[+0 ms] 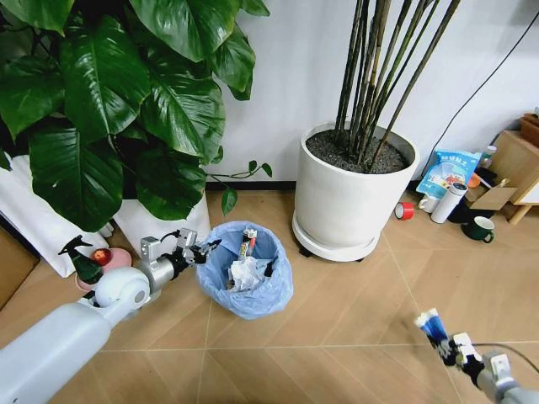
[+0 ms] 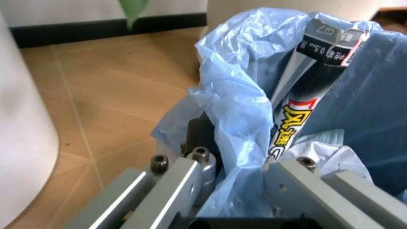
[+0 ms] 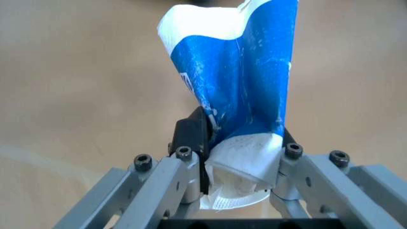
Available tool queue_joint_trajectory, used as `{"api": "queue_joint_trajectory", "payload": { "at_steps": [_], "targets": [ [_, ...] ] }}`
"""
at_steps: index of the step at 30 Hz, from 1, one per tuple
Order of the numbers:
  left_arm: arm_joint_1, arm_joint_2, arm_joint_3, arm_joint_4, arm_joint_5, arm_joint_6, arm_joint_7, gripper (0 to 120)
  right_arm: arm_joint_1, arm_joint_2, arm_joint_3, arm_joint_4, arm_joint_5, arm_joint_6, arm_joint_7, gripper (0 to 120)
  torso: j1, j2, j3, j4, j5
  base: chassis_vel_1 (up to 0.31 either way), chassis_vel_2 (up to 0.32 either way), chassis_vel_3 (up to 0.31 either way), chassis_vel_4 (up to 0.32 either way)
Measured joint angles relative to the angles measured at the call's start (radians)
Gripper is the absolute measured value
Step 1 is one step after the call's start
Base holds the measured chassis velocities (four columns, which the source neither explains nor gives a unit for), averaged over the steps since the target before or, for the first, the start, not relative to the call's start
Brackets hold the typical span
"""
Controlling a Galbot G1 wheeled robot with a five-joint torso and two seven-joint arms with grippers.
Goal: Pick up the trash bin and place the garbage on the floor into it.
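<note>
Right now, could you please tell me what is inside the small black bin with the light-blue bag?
Inside the small black bin with the light-blue bag lie crumpled white paper wads and a dark printed wrapper standing upright. Anything beneath them is covered.

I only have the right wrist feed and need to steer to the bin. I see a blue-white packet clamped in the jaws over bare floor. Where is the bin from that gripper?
Observer: The trash bin is held up off the floor ahead and to the robot's left of the right gripper, beside the big white plant pot.
Operator: Is the left arm near it?
Observer: Yes. The left gripper straddles the bin's rim, one finger outside the blue bag, one inside.
Operator: Anything in the bin already?
Observer: Crumpled white paper and a long printed wrapper standing on end.
</note>
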Motion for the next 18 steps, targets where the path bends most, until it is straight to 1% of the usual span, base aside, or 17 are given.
{"api": "queue_joint_trajectory", "payload": {
  "at_steps": [2,3,4,6,7,8,9,10,11,12,15,16,17,18],
  "targets": [
    [-0.015,-0.001,0.025,0.007,-0.002,0.000,0.003,0,-0.006,-0.017,0.028,0.051,-0.008,0.024,-0.054,16,0.000,0.000,0.000,0.0000,-0.0008,0.000,0.000,0.000,0.000],
    [-0.015,-0.001,0.025,0.007,-0.002,0.000,0.003,0,-0.006,-0.017,0.028,0.051,-0.008,0.024,-0.054,16,0.000,0.000,0.000,0.0000,-0.0008,0.000,0.000,0.000,0.000],
    [-0.028,-0.005,0.048,0.015,-0.004,0.000,0.004,0,-0.005,-0.029,0.044,0.082,-0.019,0.041,-0.096,16,0.000,0.000,0.000,0.0002,-0.0006,0.000,0.000,0.000,0.000],
    [-0.063,-0.025,0.103,0.034,-0.006,0.000,0.003,0,0.026,-0.053,0.054,0.146,-0.024,0.086,-0.226,16,0.000,0.000,0.000,-0.0002,0.0002,0.000,0.000,0.000,0.000],
    [-0.063,-0.025,0.103,0.034,-0.006,0.000,0.003,0,0.026,-0.053,0.054,0.146,-0.024,0.086,-0.226,16,0.000,0.000,0.000,-0.0002,0.0002,0.000,0.000,0.000,0.000],
    [-0.075,-0.031,0.121,0.039,-0.006,0.000,0.003,0,0.044,-0.057,0.047,0.154,-0.023,0.102,-0.262,16,0.000,0.000,0.000,-0.0002,-0.0002,0.000,0.000,0.000,0.000],
    [-0.086,-0.037,0.138,0.042,-0.006,0.000,0.003,0,0.064,-0.059,0.035,0.160,-0.022,0.117,-0.297,16,0.000,0.000,0.000,0.0000,-0.0007,0.000,0.000,0.000,0.000],
    [-0.103,-0.044,0.163,0.047,-0.006,0.000,0.003,0,0.101,-0.062,0.013,0.166,-0.020,0.137,-0.345,16,0.000,0.000,0.000,-0.0005,-0.0003,0.000,0.000,0.000,0.000],
    [-0.116,-0.051,0.183,0.050,-0.006,0.000,0.003,0,0.131,-0.064,-0.004,0.169,-0.016,0.147,-0.377,16,0.000,0.000,0.000,-0.0001,0.0005,0.000,0.000,0.000,0.000],
    [-0.116,-0.051,0.183,0.050,-0.006,0.000,0.003,0,0.131,-0.064,-0.004,0.169,-0.016,0.147,-0.377,16,0.000,0.000,0.000,-0.0001,0.0005,0.000,0.000,0.000,0.000],
    [-0.162,-0.079,0.239,0.061,-0.014,-0.001,0.001,0,0.254,-0.064,-0.096,0.197,0.035,0.160,-0.455,16,0.000,0.000,0.000,-0.0004,-0.0001,0.000,0.000,0.000,0.000],
    [-0.171,-0.084,0.250,0.064,-0.016,-0.001,0.000,0,0.296,-0.060,-0.122,0.210,0.051,0.157,-0.475,16,0.000,0.000,0.000,-0.0004,0.0002,0.000,0.000,0.000,0.000],
    [-0.171,-0.084,0.250,0.064,-0.016,-0.001,0.000,0,0.296,-0.060,-0.122,0.210,0.051,0.157,-0.475,16,0.000,0.000,0.000,-0.0004,0.0002,0.000,0.000,0.000,0.000],
    [-0.178,-0.090,0.258,0.069,-0.016,-0.001,-0.001,0,0.328,-0.055,-0.143,0.222,0.064,0.151,-0.491,16,0.000,0.000,0.000,-0.0001,0.0001,0.000,0.000,0.000,0.000]
  ]
}}
